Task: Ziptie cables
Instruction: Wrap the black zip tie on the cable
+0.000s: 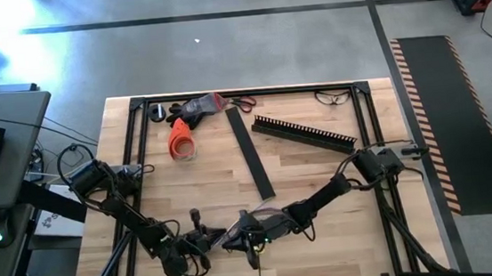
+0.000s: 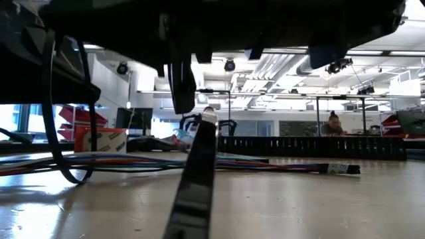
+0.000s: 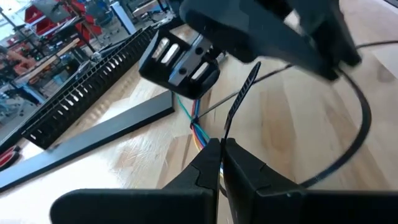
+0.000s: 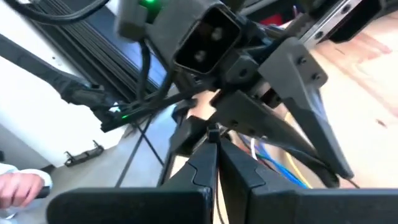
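Meeting at the near edge of the table (image 1: 325, 220), both grippers crowd over the cables (image 2: 133, 161). The left gripper (image 3: 221, 149) has its fingers shut on a thin black zip tie (image 3: 239, 102) that rises from its tips; a different strip stands slanted in the foreground of the low view. The right gripper (image 4: 214, 140) also has its fingers pressed together, tips right against the left arm's head, and whether it pinches the tie or a wire there I cannot tell. The cables lie flat on the table just beyond the fingers, a coloured bunch running sideways in the low view, with blue, orange and green strands showing under the left gripper.

My worry is the crowding: with the two heads nearly touching, a small misjudged pull could knock one against the other, or drag the tie off the bundle before it is snug. The loose black lead looping beside the left gripper could also snag.

Farther back lie a flat black strip (image 1: 252, 155) and a slotted black channel (image 1: 304, 133), then an orange tool (image 1: 182, 136), scissors (image 1: 241, 103) and glasses (image 1: 334, 97) along the far rail. No container is visible anywhere on the table.
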